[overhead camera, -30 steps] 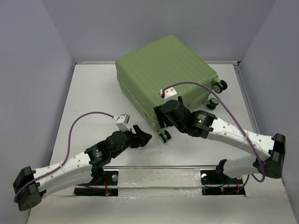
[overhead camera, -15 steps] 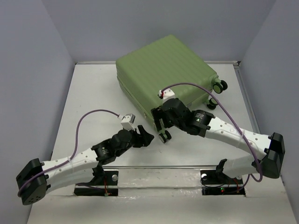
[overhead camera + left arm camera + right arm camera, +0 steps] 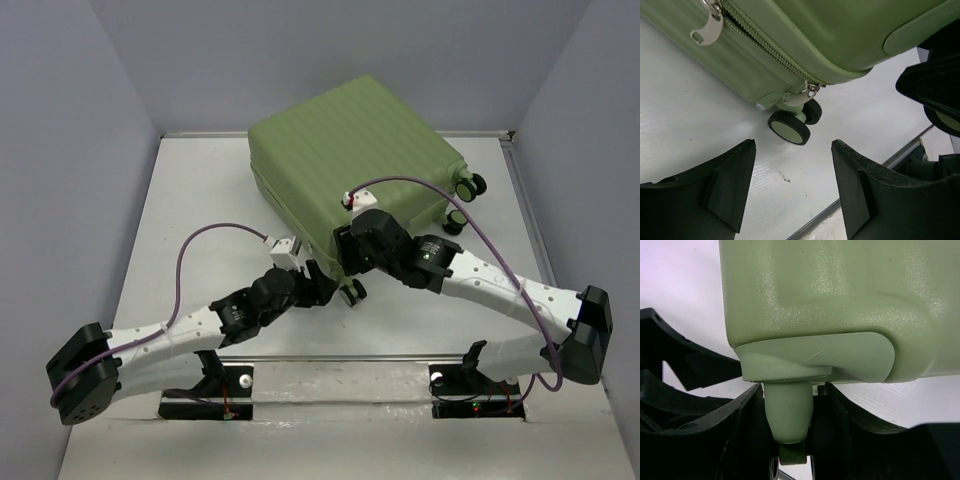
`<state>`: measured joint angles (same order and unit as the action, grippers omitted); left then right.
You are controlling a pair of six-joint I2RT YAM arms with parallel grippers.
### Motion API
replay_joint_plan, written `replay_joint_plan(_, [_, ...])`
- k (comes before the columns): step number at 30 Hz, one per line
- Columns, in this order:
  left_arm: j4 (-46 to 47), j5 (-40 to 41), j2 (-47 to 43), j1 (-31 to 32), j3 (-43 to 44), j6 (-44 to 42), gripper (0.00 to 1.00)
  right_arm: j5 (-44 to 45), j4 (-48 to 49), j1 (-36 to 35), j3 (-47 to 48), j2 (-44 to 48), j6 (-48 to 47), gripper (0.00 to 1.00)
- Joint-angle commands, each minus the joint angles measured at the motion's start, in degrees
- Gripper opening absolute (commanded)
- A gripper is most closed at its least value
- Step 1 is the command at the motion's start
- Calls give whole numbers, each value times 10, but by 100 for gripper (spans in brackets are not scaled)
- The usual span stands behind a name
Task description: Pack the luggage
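The luggage (image 3: 350, 140) is a light-green ribbed suitcase, zipped closed and lying flat at the back of the table. My right gripper (image 3: 345, 255) is at its near corner. In the right wrist view its jaws press both sides of the green caster stem (image 3: 787, 412) under the luggage (image 3: 830, 290), so this gripper (image 3: 790, 405) is shut on the stem. My left gripper (image 3: 322, 290) stands open just left of the corner wheel (image 3: 352, 293). In the left wrist view nothing lies between the fingers of that gripper (image 3: 792, 145). The wheel (image 3: 789, 127) and the zipper pull (image 3: 707, 30) lie just ahead.
Two more black wheels (image 3: 468, 184) (image 3: 455, 221) stick out on the suitcase's right side. Grey walls close in the table on the left, back and right. A metal rail (image 3: 340, 357) runs along the near edge, in front of the arm bases.
My left arm has swung right and forward, bringing its open gripper up to the corner wheel. The right gripper has narrowed its jaws onto the caster stem.
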<state>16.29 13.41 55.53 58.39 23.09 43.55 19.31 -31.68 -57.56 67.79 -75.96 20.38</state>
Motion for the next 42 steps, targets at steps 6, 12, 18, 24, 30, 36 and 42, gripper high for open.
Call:
replay_joint_plan(6, [38,116,57,-4,79,-74,64,-130,174,10,-43,56,102,7])
replay_joint_plan(12, [62,131,117,-6,115,-106,44,-139,188,10,-57,57,105,7])
replay_joint_plan(18, [47,153,160,-10,148,-125,8,-140,197,10,-71,65,104,7])
replay_joint_plan(24, [-24,211,104,-20,116,-112,6,-112,182,15,-105,112,99,7])
replay_joint_plan(30, [-80,167,32,-141,60,-92,6,-90,125,15,-138,149,90,7])
replay_joint_plan(36, [-51,150,75,-230,95,-112,6,-106,104,15,-158,173,90,7])
replay_joint_plan(42, [-71,138,79,-255,134,-95,8,-117,113,15,-156,166,93,7])
